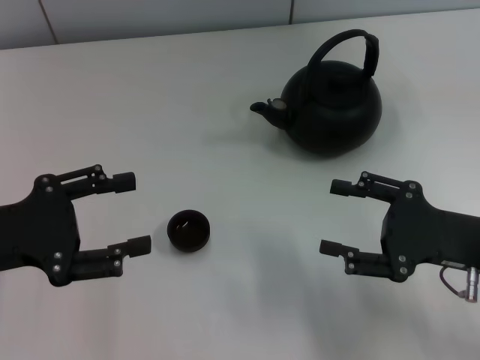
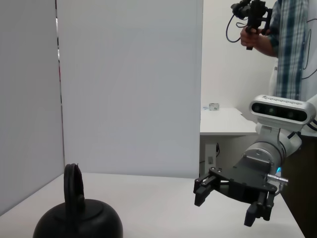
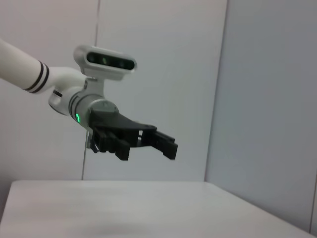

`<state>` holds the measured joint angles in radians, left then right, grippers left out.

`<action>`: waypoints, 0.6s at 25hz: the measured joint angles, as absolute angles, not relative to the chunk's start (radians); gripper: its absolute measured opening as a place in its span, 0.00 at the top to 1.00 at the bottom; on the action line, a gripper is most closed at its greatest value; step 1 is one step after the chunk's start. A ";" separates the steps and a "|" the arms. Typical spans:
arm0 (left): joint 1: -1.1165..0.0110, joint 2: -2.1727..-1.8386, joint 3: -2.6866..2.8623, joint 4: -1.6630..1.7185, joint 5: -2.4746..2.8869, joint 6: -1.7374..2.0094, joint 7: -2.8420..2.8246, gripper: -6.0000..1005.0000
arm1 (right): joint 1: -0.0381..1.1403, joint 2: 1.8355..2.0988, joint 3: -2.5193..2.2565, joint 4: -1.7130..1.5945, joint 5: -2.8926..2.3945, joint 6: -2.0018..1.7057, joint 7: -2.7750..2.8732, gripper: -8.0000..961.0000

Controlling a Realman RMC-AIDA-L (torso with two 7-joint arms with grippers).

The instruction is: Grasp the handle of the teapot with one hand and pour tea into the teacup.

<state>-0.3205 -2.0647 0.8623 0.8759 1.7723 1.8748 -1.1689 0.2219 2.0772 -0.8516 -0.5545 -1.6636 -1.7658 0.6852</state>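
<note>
The right gripper [image 1: 336, 217] hangs above the table [image 1: 150, 97] at about 4 o'clock in the head view, its 2 fingers spread wide and holding nothing. The left gripper [image 1: 135, 211] hangs at about 8 o'clock, spread just as wide and also bare.

The teacup [image 1: 187, 230] stands just beside the left gripper's lower fingertip, a little to its 3 o'clock. Its inside looks dark, and I cannot tell whether there is tea in it.

The teapot [image 1: 330, 105] stands upright at about 1 o'clock, beyond the right gripper and apart from it, with its handle [image 1: 352, 45] arched over the top and its spout [image 1: 262, 109] turned toward 9 o'clock.

This would fit 2 stages: the handle yet to be gripped, or the teapot set down again after pouring. The pictures do not settle which.
</note>
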 joint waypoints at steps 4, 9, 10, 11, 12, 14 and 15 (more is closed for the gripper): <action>-0.321 -2.064 0.863 0.869 1.772 1.872 -1.167 0.22 | 0.220 2.078 -0.848 -0.555 -1.665 -1.796 0.677 0.22; -0.320 -2.064 0.861 0.867 1.772 1.872 -1.167 0.22 | 0.215 2.077 -0.848 -0.555 -1.666 -1.801 0.677 0.22; -0.320 -2.064 0.861 0.867 1.772 1.872 -1.167 0.22 | 0.214 2.077 -0.848 -0.555 -1.667 -1.801 0.677 0.22; -0.320 -2.064 0.863 0.867 1.772 1.871 -1.167 0.22 | 0.213 2.077 -0.848 -0.555 -1.667 -1.801 0.677 0.22; -0.320 -2.064 0.864 0.867 1.773 1.871 -1.167 0.22 | 0.213 2.077 -0.848 -0.555 -1.667 -1.801 0.677 0.22; -0.319 -2.064 0.866 0.867 1.774 1.871 -1.167 0.22 | 0.212 2.077 -0.848 -0.554 -1.667 -1.801 0.677 0.22; -0.319 -2.065 0.866 0.866 1.776 1.870 -1.167 0.22 | 0.212 2.077 -0.848 -0.553 -1.668 -1.801 0.677 0.22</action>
<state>-0.3192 -2.0646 0.8664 0.8664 1.7755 1.8704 -1.1673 0.2120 2.0772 -0.8483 -0.5534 -1.6675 -1.8010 0.6774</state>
